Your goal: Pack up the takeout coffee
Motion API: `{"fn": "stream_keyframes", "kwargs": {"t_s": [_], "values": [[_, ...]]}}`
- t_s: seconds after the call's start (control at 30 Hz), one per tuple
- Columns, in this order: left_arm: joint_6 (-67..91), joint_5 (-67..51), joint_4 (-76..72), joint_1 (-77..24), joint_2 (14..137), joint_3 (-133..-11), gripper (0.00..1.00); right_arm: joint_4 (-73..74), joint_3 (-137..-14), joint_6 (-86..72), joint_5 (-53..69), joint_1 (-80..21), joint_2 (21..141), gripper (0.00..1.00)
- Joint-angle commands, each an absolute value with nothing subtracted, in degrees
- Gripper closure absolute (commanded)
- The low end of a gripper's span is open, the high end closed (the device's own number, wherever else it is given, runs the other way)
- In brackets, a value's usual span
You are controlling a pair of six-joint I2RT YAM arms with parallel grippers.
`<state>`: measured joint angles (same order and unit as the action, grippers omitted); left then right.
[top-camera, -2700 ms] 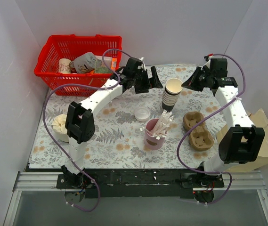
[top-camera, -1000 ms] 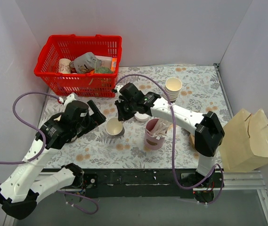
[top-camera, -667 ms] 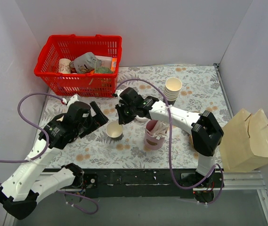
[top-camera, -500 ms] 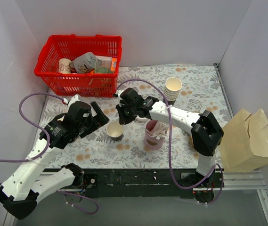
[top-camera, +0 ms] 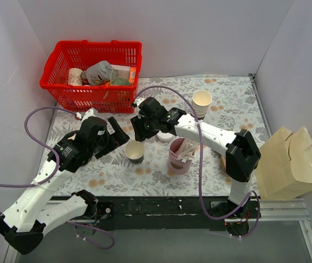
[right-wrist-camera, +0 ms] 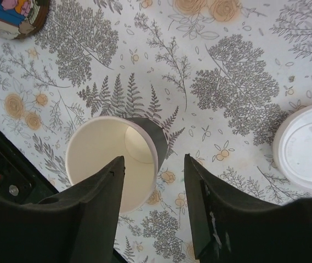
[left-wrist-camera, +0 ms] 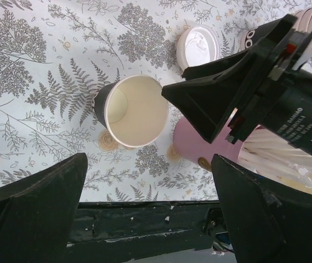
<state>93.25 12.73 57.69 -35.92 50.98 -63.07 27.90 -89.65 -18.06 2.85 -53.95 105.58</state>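
Two pincers hang over one dark brown paper cup point(top-camera: 134, 152), which stands open-mouthed and lidless on the flowered tabletop point(top-camera: 150, 176), just left of the pink cup of white sticks point(top-camera: 180, 155). The left pincer point(left-wrist-camera: 149, 159) is spread wide with nothing in it, and the right pincer point(right-wrist-camera: 153, 159) is likewise spread, part of the cup's rim showing between its fingers. The round white lid point(left-wrist-camera: 198, 46) lies flat on the tabletop near the cup, apart from it.

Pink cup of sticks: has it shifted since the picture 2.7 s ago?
No. The pink cup stands in the same spot in the top view, no nearer to or farther from the red basket than before.
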Motion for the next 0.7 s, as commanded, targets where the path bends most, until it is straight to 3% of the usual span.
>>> {"fn": "stream_keyframes", "kwargs": {"t_s": [0.0, 0.17, 0.67], "values": [[91.9, 12.5, 55.8, -36.2, 50.8, -62.8, 0.02, 32.2, -95.3, -16.5, -2.9, -52.4, 102.1, 0.45], [92.1, 13.6, 56.4, -36.1, 52.7, -63.3, 0.02, 38.8, -99.7, -8.9, -12.5, -49.8, 105.5, 0.48], [92.5, 16.3, 57.8, -36.1, 55.1, -64.4, 0.02, 47.9, -109.0, -1.1, -6.9, -45.1, 120.8, 0.56]]}}
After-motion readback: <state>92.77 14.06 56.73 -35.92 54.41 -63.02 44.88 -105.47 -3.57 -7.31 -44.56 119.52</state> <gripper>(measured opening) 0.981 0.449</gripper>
